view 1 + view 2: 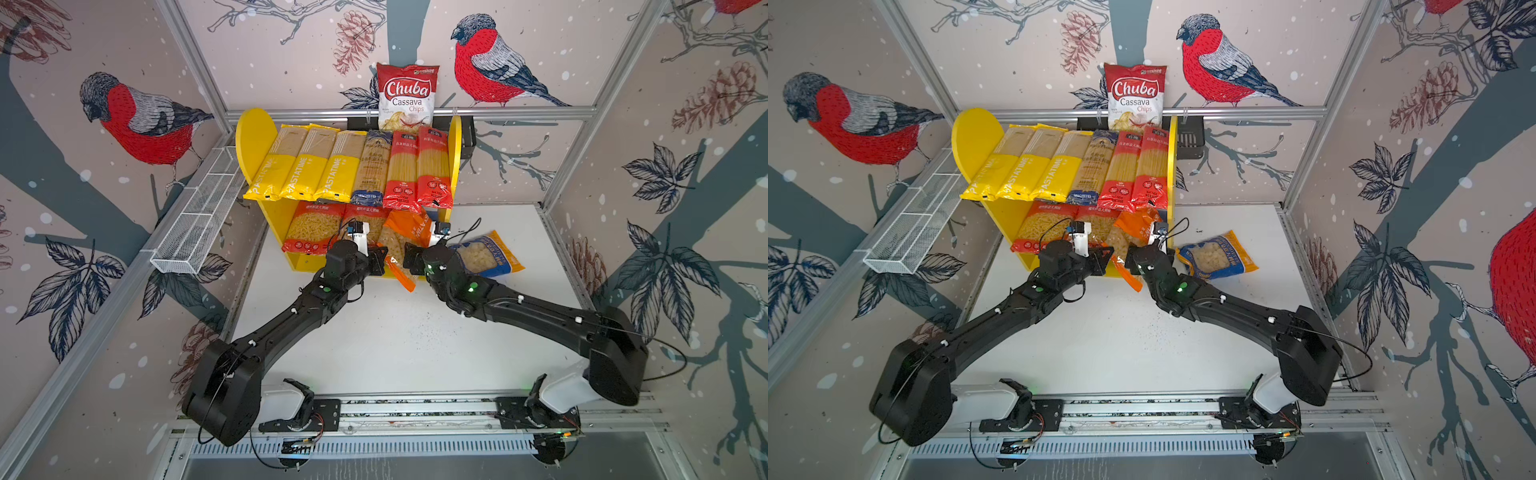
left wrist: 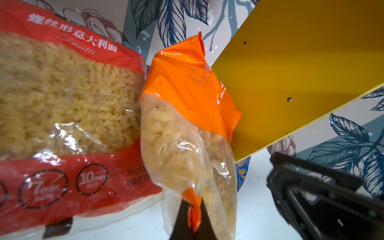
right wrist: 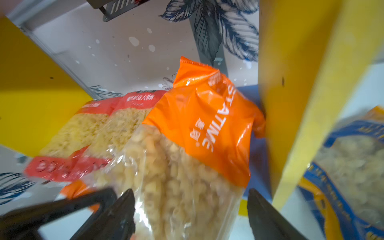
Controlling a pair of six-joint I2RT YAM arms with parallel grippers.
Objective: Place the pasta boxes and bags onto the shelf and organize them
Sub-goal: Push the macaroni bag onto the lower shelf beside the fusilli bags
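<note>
Bright, even light is flooding both top views, seemingly from above, leaving the white bench [image 1: 395, 345] nearly washed out and the arms casting only faint, soft shadows. Straight frame rails are bowing toward the edges. In the left wrist view the orange bag [image 2: 187, 93] is showing crisp, its clear film glinting, while the shelf [image 2: 291, 72] panel is sitting in mustard shade. The right wrist view is smearing with motion blur, the blue bag [image 3: 353, 166] especially.

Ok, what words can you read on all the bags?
"Chuba Cassava Chips": chips bag
"PASTATIME": three yellow spaghetti packs
"SPAGHETTI": dark blue spaghetti pack
"螺丝形意大利面", "Fusilli", "7min", "10min": red fusilli bag
"STATIME", start hidden: orange macaroni bag
Blue pasta bag, red spaghetti packs: too small to read.
</note>
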